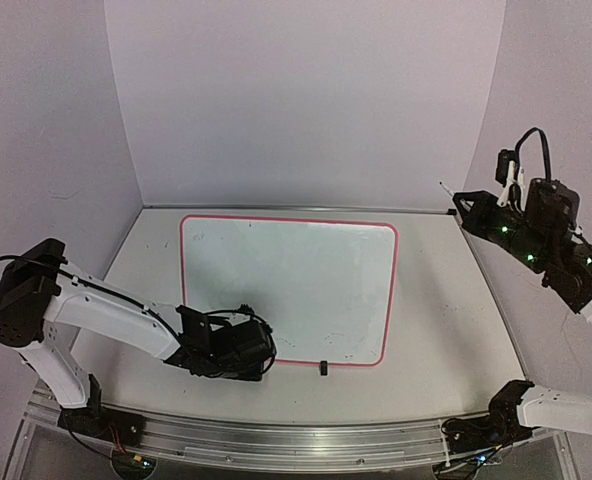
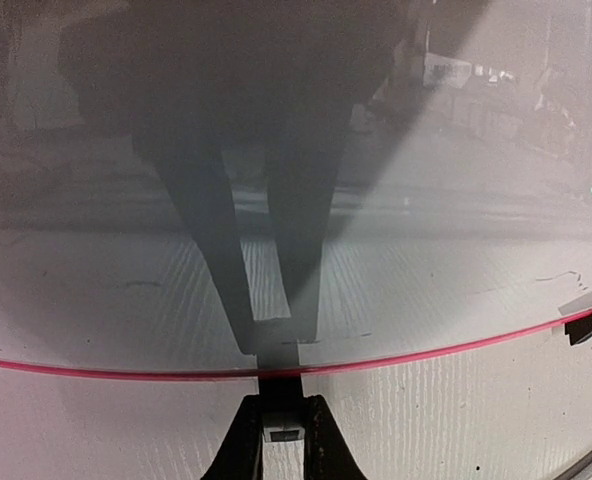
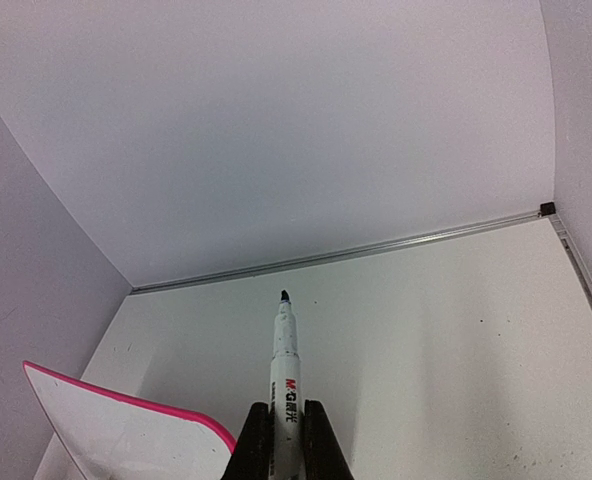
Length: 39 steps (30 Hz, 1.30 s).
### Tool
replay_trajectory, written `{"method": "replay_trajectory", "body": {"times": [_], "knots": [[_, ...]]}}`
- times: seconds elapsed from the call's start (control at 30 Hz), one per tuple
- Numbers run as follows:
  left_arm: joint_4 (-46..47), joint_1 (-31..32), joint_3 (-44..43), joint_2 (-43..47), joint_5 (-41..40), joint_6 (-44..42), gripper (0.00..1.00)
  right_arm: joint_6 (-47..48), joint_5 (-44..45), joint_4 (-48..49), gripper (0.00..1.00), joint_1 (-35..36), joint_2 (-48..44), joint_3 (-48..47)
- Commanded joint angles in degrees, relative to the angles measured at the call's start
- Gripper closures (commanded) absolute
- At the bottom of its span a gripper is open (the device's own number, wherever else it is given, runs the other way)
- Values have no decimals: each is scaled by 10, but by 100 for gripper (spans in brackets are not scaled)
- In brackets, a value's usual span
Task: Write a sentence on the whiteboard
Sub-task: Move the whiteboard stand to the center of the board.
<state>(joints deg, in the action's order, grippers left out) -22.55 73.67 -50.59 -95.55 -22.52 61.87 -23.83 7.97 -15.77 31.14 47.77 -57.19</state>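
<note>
I am looking down the left end effector [image 2: 283, 400]. Its two fingers are sitting almost closed, with only a thin gap. They are pinching a small piece [image 2: 283, 432] at the near pink rim [image 2: 126, 368] of the whiteboard [image 1: 296, 280]. It looks like a clip foot, but I cannot tell for sure. The board is tilted up with its far edge off the tabletop [image 3: 426, 330] and is stretching away just in front of these fingers. Its face is showing plain white, and the fingers' dark shape is shining back in it. Off to this end effector's right, along the same rim, a black clip foot [image 1: 323, 367] is sticking out.

The right end effector [image 3: 286, 420] is hanging high in the air. Its fingers are squeezing tight on a white marker [image 3: 285, 350]. The marker is pointing straight out ahead of the fingers, with its dark tip bare. The whiteboard's round corner is showing below this end effector and to its left, well apart from the marker tip.
</note>
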Motion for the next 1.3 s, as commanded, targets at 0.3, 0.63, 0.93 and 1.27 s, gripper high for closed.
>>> {"method": "replay_trajectory", "body": {"times": [0.3, 0.63, 0.93, 1.27], "knots": [[89, -27, -33, -35, -63, 37, 100, 3, 17, -11, 100, -3, -17, -9], [149, -52, -58, -75, -82, 44, 100, -1, 20, -15, 100, -3, -25, 0], [186, -66, -123, -126, -96, 11, 100, -2, 19, -19, 100, -2, -35, 2], [182, -66, -121, -124, -92, 3, 92, -2, 28, -29, 100, -3, -43, 4]]}}
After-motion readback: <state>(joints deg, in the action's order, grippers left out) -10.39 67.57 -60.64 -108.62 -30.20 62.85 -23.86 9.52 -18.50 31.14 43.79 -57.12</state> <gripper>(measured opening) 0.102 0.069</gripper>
